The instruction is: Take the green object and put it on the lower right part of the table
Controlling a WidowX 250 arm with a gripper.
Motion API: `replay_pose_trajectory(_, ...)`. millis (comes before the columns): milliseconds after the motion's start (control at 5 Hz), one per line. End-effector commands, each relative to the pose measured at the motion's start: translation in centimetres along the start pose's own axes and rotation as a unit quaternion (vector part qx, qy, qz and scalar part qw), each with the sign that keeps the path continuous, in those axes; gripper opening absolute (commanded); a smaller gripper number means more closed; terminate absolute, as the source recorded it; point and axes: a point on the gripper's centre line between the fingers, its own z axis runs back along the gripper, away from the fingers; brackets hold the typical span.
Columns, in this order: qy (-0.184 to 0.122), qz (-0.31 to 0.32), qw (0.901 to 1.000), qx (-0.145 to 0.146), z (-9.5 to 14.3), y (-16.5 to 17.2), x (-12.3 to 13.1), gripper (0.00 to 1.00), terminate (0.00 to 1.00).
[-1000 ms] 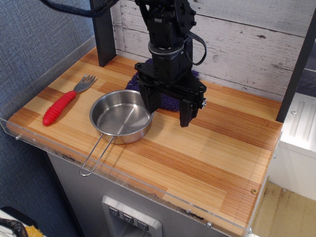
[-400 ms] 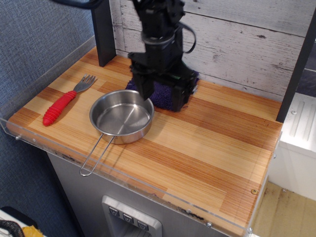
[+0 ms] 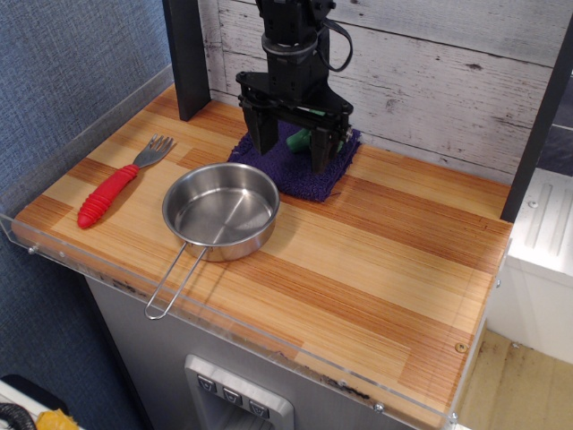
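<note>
The green object (image 3: 299,139) is a small toy broccoli lying on a purple cloth (image 3: 295,170) at the back middle of the striped wood table (image 3: 376,269). Only part of it shows, behind my black gripper. My gripper (image 3: 294,154) hangs over the cloth with its two fingers spread wide, the right one in front of the broccoli and the left one to its left. The fingers are open and hold nothing. I cannot tell how far above the cloth the fingertips are.
A steel pan (image 3: 220,211) with a long wire handle stands left of centre, just in front of the cloth. A red-handled fork (image 3: 116,184) lies at the left. A black post (image 3: 186,54) stands at the back left. A clear acrylic rim (image 3: 224,318) runs along the front edge.
My gripper has moved back and to the left, from beside the pan to over the purple cloth. The green broccoli now shows between its fingers.
</note>
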Motion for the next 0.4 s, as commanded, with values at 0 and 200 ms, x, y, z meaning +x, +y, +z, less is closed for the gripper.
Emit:
replay_pose_trajectory(0,-0.033,0.020,0.9992,-0.014,0.8,3.3,4.7,1.00,0.00)
replay_pose_trajectory(200,-0.039,0.035,0.9978,-0.040,-0.3,3.7,6.0,1.00,0.00)
